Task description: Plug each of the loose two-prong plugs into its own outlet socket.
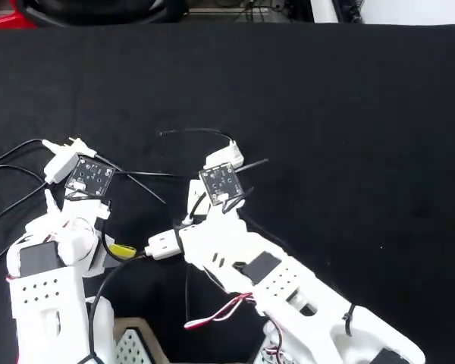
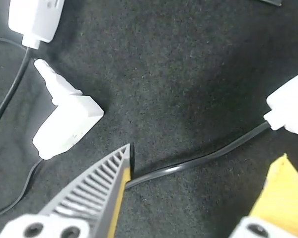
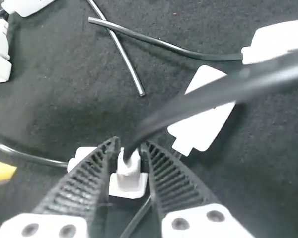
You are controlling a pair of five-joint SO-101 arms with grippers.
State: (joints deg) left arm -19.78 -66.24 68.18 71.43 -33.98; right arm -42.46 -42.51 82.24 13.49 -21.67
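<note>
White outlet sockets lie on the cloth, one (image 1: 89, 177) at the left and others (image 1: 221, 182) in the middle. A white plug (image 1: 59, 163) rests against the left socket's far corner, and a middle socket sits beyond my right gripper's camera board. My right gripper (image 3: 130, 146) is shut on a white two-prong plug (image 3: 129, 178), whose black cable rises past the camera. In the high view a white socket sticks out leftward from that gripper (image 1: 180, 238). My left gripper (image 2: 206, 156) hangs open over a black cable (image 2: 188, 163), beside a loose white plug (image 2: 64, 126).
Black cables (image 1: 15, 193) loop across the black cloth (image 1: 349, 114) at the left and between the sockets. A white block (image 3: 203, 116) lies just beyond my right gripper. The far and right parts of the cloth are bare. A tan board (image 1: 136, 341) sits between the arm bases.
</note>
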